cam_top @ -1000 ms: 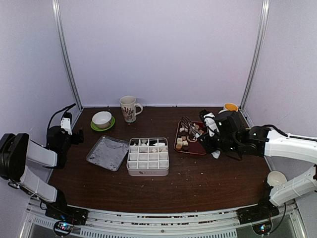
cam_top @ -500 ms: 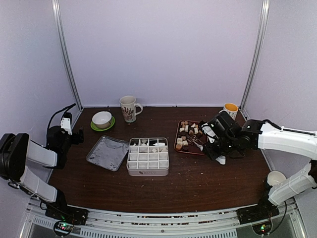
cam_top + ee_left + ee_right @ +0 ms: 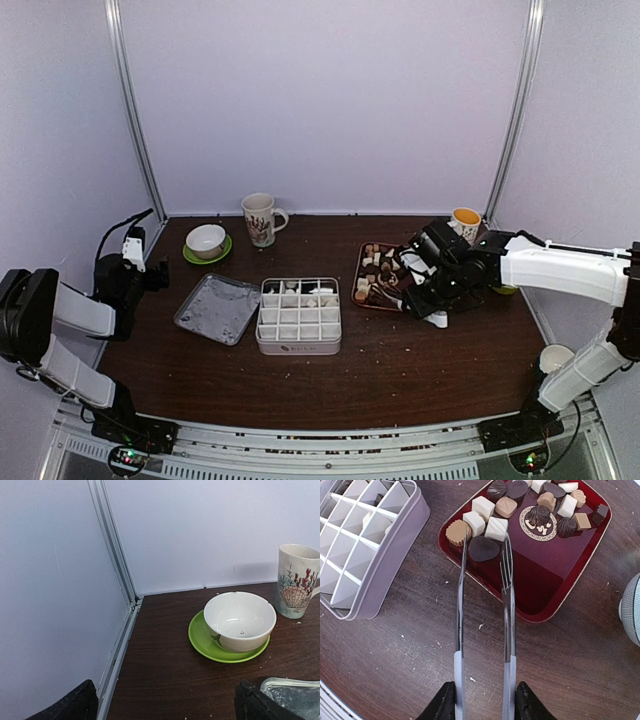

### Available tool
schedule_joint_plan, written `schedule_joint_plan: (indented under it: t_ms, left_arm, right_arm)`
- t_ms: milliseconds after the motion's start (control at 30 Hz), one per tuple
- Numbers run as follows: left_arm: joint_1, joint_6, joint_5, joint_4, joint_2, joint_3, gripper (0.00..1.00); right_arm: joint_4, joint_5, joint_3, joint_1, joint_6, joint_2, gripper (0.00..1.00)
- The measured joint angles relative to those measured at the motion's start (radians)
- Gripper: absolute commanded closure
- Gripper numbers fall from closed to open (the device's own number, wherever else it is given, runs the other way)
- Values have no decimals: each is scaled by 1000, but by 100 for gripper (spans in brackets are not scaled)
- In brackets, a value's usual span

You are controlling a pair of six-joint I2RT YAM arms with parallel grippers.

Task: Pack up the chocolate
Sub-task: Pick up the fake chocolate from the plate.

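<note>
On the red tray (image 3: 555,575), right of centre on the worktop (image 3: 395,655): chocolate (image 3: 496,528), well over a dozen bite-sized pieces in dark, tan and white, crowded toward the tray's far end.

Item in hand: dark heart-shaped piece (image 3: 484,549), at the near edge of the cluster. The tongs (image 3: 506,605) straddle it, one tip on either side. Contact cannot be told.

Holder: right gripper (image 3: 484,702), jaws clamped on the tong handles, tong arms apart.

Destination: divided box (image 3: 400,550), just left of the tray, not touching it. A few pale pieces (image 3: 322,292) sit in its two far rows. The nearer rows look empty.

Progress, as judged: early. A small part is packed and most of the stock is on the tray. The heart piece is not yet lifted.

Idle: left gripper (image 3: 165,707), at the far left of the worktop, jaws wide apart with nothing between them.

View notes: only the right wrist camera shows the tong tips around the heart piece. It crops the box's filled far row, which the top camera shows. The left wrist camera alone gives a close look at the white bowl (image 3: 240,620) on its green saucer (image 3: 200,640) and the shell-pattern mug (image 3: 299,580) beside them. None of these has chocolate on it.
</note>
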Motion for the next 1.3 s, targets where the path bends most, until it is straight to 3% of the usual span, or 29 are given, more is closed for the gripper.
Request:
schedule_joint_plan:
  t_ms: [933, 1300]
  left_arm:
    - [0, 0, 0, 0, 0, 0, 2]
    - [0, 0, 0, 0, 0, 0, 2]
  right_arm:
    - [-21, 5, 91, -13, 2, 158, 59]
    - [-12, 14, 106, -21, 5, 166, 68]
